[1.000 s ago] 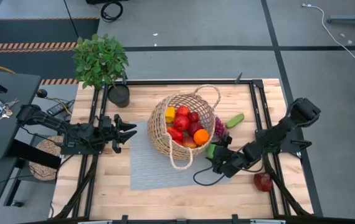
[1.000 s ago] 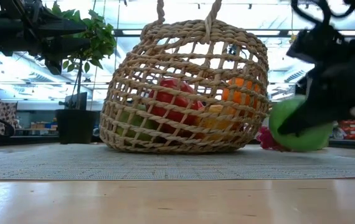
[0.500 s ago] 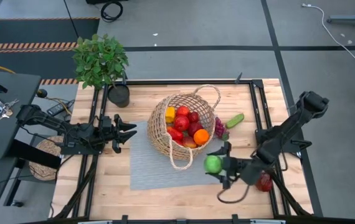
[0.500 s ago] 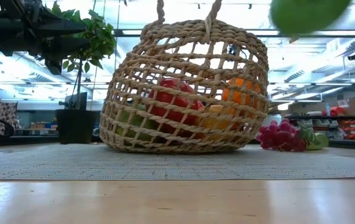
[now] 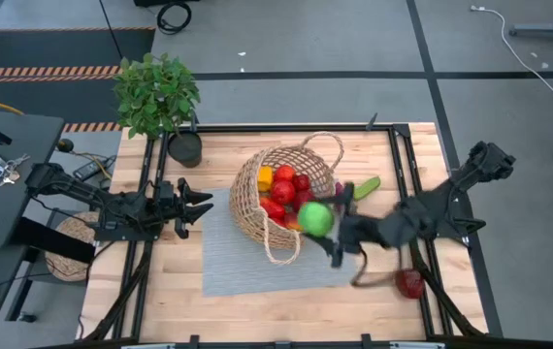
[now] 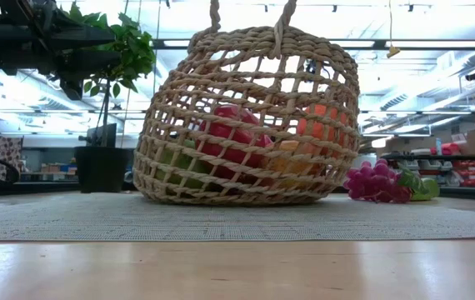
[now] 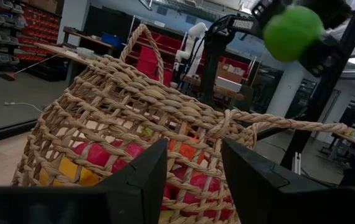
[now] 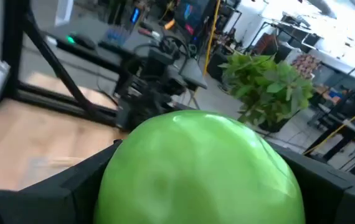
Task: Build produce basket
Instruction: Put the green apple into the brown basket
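The tan wicker basket (image 5: 281, 194) stands on a grey mat and holds red apples, an orange and a yellow pepper; the low view shows its woven wall (image 6: 246, 117). My right gripper (image 5: 319, 221) is shut on a green apple (image 5: 315, 218), high over the basket's near right rim. The left wrist view shows that apple (image 7: 293, 31) above the basket (image 7: 134, 124). Purple grapes (image 5: 341, 200) and a cucumber (image 5: 365, 187) lie on the table right of the basket. My left gripper (image 5: 202, 206) waits open, left of the basket. My right gripper pinches the green apple (image 8: 202, 168) between its two fingers, one finger (image 5: 344, 196) on the apple's far side and one (image 5: 336, 248) on its near side. It comes roughly level from the table's right. The apple is lifted clear, above the basket's rim.
A red fruit (image 5: 409, 283) lies near the table's right near corner. A black pot with a leafy plant (image 5: 160, 97) stands at the far left corner. The grey mat (image 5: 247, 262) reaches toward the near edge. Basket handles (image 5: 325, 145) stick up.
My right gripper has carried the green apple up from just above the table at the basket's near right side. It rose out of the low view, then swung toward the table's far left until it hung over the basket's rim. It stayed shut on the apple.
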You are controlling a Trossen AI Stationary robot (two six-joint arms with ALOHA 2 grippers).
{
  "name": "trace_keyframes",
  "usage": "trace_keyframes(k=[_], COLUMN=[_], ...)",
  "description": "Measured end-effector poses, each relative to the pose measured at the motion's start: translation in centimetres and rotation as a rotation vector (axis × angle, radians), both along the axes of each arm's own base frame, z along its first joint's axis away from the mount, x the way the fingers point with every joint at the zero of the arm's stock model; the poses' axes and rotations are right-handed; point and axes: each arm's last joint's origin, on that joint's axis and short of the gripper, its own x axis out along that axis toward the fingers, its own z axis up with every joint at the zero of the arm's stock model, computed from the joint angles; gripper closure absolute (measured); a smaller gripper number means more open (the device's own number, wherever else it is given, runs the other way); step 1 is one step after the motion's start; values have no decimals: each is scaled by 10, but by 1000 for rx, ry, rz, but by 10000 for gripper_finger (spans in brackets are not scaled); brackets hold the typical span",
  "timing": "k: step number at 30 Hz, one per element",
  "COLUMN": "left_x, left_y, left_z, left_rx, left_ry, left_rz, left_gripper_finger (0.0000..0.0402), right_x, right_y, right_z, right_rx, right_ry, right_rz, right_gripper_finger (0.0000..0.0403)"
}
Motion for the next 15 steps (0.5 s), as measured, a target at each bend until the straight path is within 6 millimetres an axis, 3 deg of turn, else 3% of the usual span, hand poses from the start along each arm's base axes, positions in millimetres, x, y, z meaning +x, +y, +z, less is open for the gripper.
trace_keyframes(k=[7, 15], left_x=[0, 0], left_y=[0, 0], left_z=[0, 0], left_rx=[0, 0], left_ry=[0, 0], left_rz=[0, 0], left_gripper_finger=[241, 241], right_x=[22, 29], right_y=[-48, -88], right_z=[-13, -39], right_rx=[-230, -552], right_ry=[217, 561], right_rz=[75, 65], right_gripper_finger=[46, 45])
